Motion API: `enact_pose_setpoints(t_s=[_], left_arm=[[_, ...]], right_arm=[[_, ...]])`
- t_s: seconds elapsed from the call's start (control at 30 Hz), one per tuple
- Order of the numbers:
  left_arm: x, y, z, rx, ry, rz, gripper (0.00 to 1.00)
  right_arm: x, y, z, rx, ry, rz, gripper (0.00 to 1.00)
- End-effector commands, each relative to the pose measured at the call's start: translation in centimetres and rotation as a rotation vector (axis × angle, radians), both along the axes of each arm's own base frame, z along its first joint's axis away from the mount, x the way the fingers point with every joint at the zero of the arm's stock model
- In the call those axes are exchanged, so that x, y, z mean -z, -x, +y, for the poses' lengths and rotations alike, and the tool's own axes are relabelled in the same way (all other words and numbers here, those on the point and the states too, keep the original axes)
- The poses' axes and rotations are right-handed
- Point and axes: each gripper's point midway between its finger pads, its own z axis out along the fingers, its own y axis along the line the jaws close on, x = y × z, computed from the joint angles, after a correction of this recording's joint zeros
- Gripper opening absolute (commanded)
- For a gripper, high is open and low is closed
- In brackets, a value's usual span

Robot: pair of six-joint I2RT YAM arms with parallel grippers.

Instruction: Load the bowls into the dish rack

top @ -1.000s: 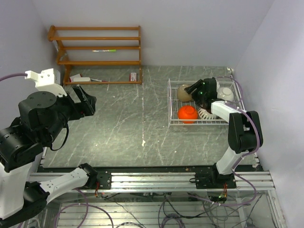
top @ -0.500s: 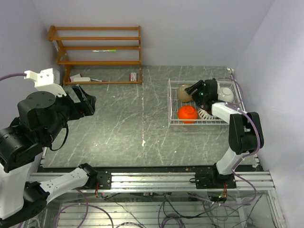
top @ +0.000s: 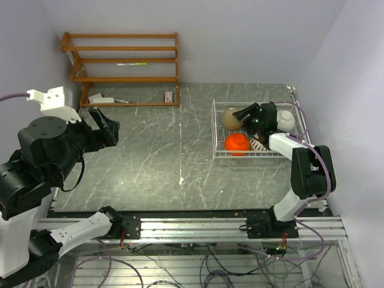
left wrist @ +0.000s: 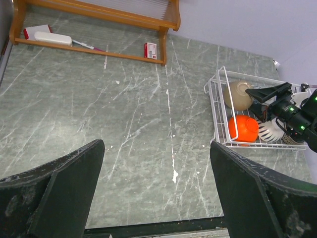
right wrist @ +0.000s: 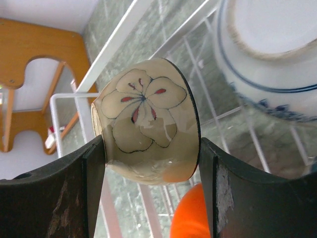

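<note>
The white wire dish rack point(top: 215, 129) stands at the right of the table. In it lie a tan bowl point(top: 231, 118), an orange-red bowl point(top: 237, 143), a ribbed white bowl point(top: 259, 144) and a white bowl point(top: 287, 120). My right gripper point(top: 242, 111) is over the rack, closed on the tan bowl. In the right wrist view the tan bowl point(right wrist: 148, 124), painted with a flower, lies on its side between the fingers point(right wrist: 94, 168); a blue-and-white bowl point(right wrist: 267, 54) is behind it. My left gripper point(left wrist: 156, 146) is open and empty, high over the left of the table.
A brown wooden shelf unit point(top: 123, 60) stands against the back wall, with a white item point(top: 101, 100) and a small red-and-white box point(top: 169, 96) on its bottom board. The walls close in on the right of the rack.
My right gripper has hardly moved and still holds the tan bowl. The left arm has hardly moved.
</note>
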Motion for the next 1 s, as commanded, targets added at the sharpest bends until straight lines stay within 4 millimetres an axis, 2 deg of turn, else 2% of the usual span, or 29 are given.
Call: enact_pose_setpoints(t_s=[0.0, 0.13, 0.23, 0.43, 0.87, 0.97], left_arm=[[-0.6, 0.2, 0.2, 0.000, 0.005, -0.017, 0.99], [-0.6, 0.2, 0.2, 0.002, 0.006, -0.017, 0.99], [-0.6, 0.3, 0.2, 0.005, 0.009, -0.018, 0.99], [-0.6, 0.4, 0.3, 0.004, 0.015, -0.020, 0.99], [-0.6, 0.5, 0.6, -0.008, 0.011, -0.020, 0.99], [-0.5, 0.4, 0.5, -0.007, 0.008, -0.018, 0.99]], right_arm=[[-7.3, -1.0, 1.6, -0.039, -0.115, -0.187, 0.01], [-9.3, -1.2, 1.4, -0.033, -0.159, -0.224, 0.01], [-9.2, -1.4, 1.6, -0.041, -0.161, -0.215, 0.00], [-6.1, -1.4, 1.8, -0.034, -0.190, -0.147, 0.00], [-2.0, -2.0, 1.8, -0.028, -0.171, -0.028, 0.03], [-1.3, -2.0, 1.7, -0.025, -0.156, 0.006, 0.11]])
